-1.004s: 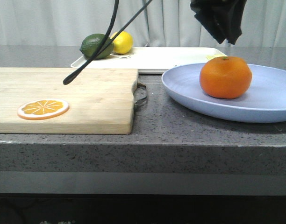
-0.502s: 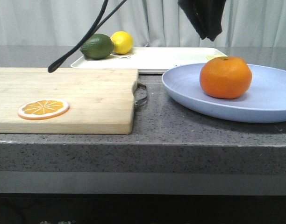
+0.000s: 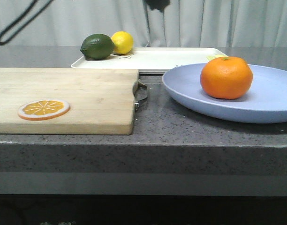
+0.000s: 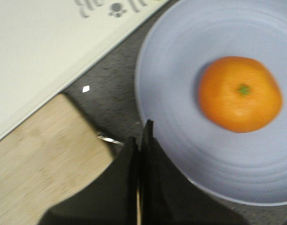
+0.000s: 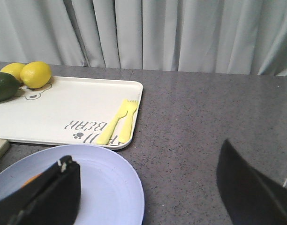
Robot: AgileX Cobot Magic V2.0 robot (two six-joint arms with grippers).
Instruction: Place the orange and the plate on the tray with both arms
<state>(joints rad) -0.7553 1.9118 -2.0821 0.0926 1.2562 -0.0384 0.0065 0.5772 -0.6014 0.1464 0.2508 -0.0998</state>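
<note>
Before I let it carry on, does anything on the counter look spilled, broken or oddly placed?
Nothing stands out. The orange sits upright on the plate, the tray lies flat behind it, and the orange slice lies flat on the cutting board. No spills show.

Evenly, softly lit from above; faint shadows only. Motion blur across left wrist view, smearing the orange (image 4: pixel 239 93); front view sharp.

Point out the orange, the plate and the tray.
orange (image 3: pixel 226 78), front view, middle of its skin.
plate (image 3: pixel 181 89), front view, bare left part of its surface.
tray (image 5: pixel 64 105), right wrist view, bare flat middle.
</note>
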